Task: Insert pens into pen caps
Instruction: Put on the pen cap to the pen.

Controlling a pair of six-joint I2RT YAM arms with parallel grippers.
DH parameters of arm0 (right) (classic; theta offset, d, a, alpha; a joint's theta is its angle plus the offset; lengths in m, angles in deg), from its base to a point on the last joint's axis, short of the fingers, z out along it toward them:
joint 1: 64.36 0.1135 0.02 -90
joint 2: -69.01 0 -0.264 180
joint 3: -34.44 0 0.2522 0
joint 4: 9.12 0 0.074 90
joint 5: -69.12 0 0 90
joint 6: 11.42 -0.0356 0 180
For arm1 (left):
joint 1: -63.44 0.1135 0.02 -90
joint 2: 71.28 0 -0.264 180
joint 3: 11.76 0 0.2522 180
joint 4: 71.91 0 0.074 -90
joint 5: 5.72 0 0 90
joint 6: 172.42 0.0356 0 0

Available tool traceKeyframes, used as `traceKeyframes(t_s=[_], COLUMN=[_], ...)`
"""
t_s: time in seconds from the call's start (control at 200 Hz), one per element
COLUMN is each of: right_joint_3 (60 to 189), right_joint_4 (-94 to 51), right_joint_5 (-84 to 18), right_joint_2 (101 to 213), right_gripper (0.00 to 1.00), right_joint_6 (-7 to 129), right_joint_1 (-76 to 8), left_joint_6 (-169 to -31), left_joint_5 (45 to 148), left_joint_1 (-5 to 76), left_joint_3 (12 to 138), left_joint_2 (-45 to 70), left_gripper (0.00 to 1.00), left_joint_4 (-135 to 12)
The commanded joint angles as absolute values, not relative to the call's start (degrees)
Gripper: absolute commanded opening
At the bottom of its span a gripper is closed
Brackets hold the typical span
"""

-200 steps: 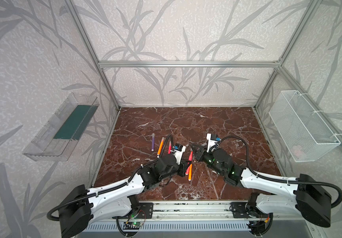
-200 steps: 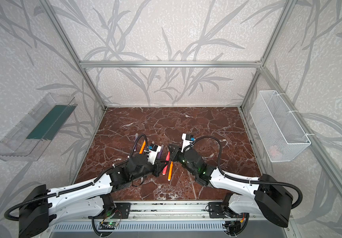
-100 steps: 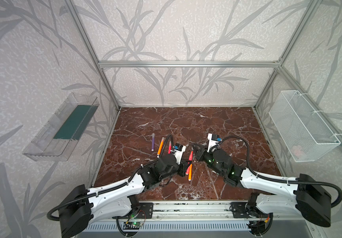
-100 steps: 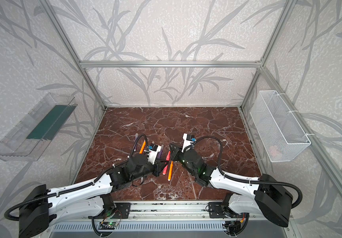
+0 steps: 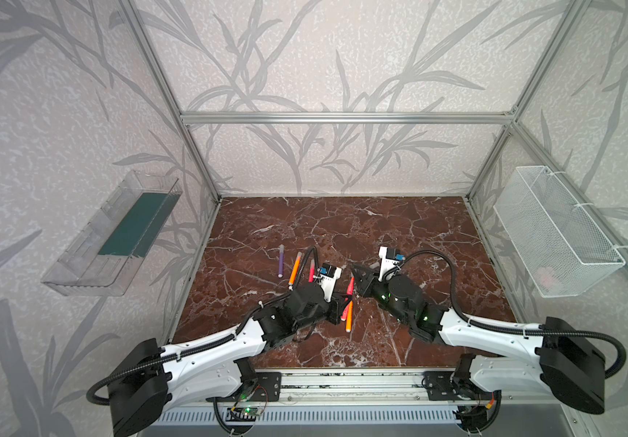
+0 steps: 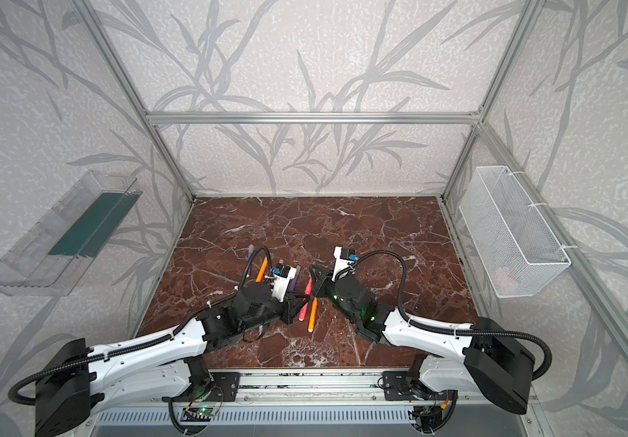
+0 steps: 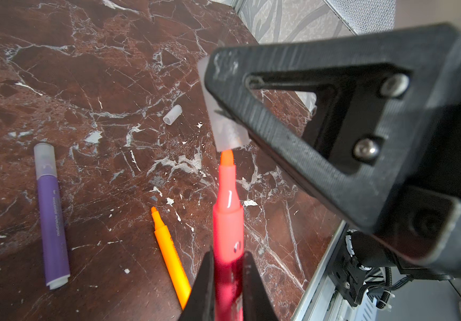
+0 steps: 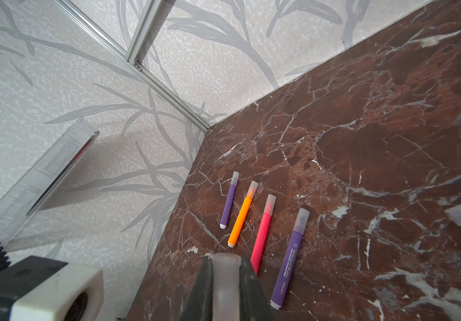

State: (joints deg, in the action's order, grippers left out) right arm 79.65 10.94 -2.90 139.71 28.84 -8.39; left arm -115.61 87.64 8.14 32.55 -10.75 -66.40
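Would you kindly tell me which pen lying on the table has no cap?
The orange pen beside the held pink pen: its tip is bare; the four others lying there wear caps.

Table (image 5: 342, 227) is dark reddish-brown marble, white veins all over. Walls (image 5: 304, 56) are pale grey with darker grey leafy branches printed on. There's a purple pen (image 5: 281, 261), an orange pen (image 5: 294, 269) and a pink-red pen (image 7: 228, 222) with an orangey tip; the cap (image 8: 225, 275) is frosted whitish see-through. Arms (image 5: 206, 348) are white with black joints, basket (image 5: 558, 234) white mesh, tray (image 5: 77, 282) clear with dark green floor.
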Motion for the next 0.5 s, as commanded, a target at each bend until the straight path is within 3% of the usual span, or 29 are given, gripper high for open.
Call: traceKeyframes(t_s=[0.0,0.495], right_joint_3=[79.56,78.44], right_joint_4=[11.66,9.72], right_joint_5=[-2.00,3.26], right_joint_2=[139.15,138.47], right_gripper=[0.00,0.00], right_joint_6=[28.58,28.42], right_joint_1=[-7.76,-3.96], left_joint_6=[-115.82,-115.92], left_joint_5=[87.30,84.22], left_joint_1=[8.34,8.41], left_joint_3=[33.77,33.82], left_joint_2=[-11.16,-12.38], left_gripper=[0.00,0.00], left_joint_4=[-67.80,-66.78])
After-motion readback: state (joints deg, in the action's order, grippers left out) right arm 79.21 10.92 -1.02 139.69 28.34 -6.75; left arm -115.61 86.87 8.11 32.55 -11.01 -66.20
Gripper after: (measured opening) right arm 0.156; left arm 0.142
